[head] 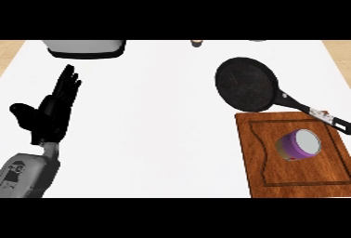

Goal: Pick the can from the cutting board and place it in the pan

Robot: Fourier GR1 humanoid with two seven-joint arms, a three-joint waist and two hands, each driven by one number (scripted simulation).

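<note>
- Since the can [299,145] stands on the board [257,158] at the right of the counter, and my only visible hand is the left one, the whole move turns on the gap between them.
- From my left hand [49,111] the can sits at about four o'clock, well apart, right across the white counter [158,130].
- That hand stands at the left edge, fingers straight and spread, thumb out to nine o'clock, holding nothing; it is resting.
- My right hand does not show at all, so I cannot tell how its fingers are.
- Standing upright, the can has its pale round top facing up and its purple body showing toward eight o'clock.
- At roughly eleven o'clock from the can is the pan [245,83], near it, its rim just past the board's far edge.
- Running from the pan toward four o'clock, the handle [308,109] crosses the board's far right corner, just beyond the can.
- My judgement: the right arm is the nearer side for this pick, and the carry afterwards is short, up and left into the pan.
- Nothing is grasped yet, and the can may tip when touched.
</note>
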